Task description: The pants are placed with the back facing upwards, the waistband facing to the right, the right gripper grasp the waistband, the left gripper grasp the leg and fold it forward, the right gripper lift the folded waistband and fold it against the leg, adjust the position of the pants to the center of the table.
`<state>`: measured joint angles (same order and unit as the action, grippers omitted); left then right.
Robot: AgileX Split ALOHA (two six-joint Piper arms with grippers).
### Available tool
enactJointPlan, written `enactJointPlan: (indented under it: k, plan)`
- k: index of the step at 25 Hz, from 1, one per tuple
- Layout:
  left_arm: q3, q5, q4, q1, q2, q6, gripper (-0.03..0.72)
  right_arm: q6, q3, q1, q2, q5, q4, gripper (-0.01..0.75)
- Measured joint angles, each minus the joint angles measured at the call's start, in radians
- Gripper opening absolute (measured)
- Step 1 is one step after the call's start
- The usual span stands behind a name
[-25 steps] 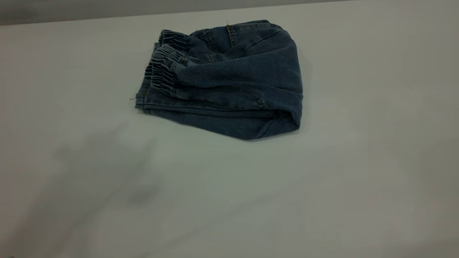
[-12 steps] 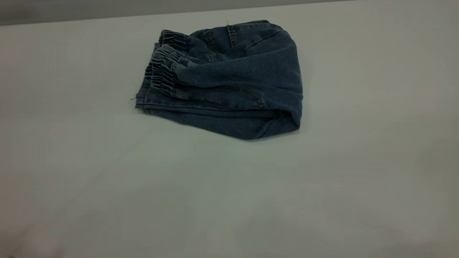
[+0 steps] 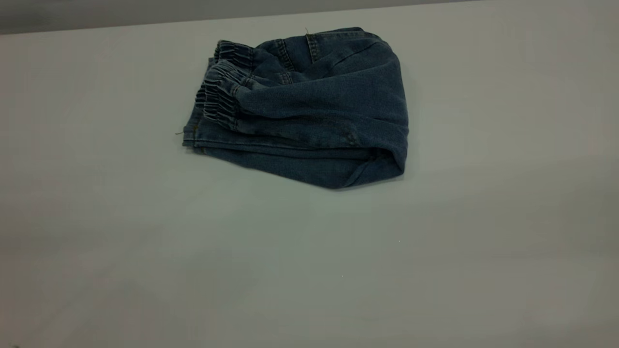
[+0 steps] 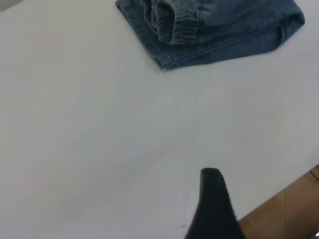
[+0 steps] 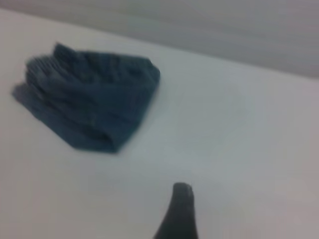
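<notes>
The denim shorts (image 3: 302,104) lay folded into a compact bundle on the white table (image 3: 309,261), toward its far side, the ruffled waistband (image 3: 220,92) laid back over the leg hem (image 3: 193,137), evidently the second fold. Both grippers were withdrawn, well apart from the cloth; whether their fingers were apart or together could not be told.

The desk (image 3: 435,251) is dimly, evenly lit; soft shadow is cast beneath the pants (image 3: 309,106); the right wrist view is blurred.
</notes>
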<state>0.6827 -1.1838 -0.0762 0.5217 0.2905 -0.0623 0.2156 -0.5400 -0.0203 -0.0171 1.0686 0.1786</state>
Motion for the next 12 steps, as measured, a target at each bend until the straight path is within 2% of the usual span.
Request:
enactJointPlan:
  k: [12]
  plan:
    - [-0.149, 0.059, 0.006, 0.000, -0.035, 0.100, 0.462, 0.001, 0.031, 0.000, 0.017, 0.007, 0.002, 0.587]
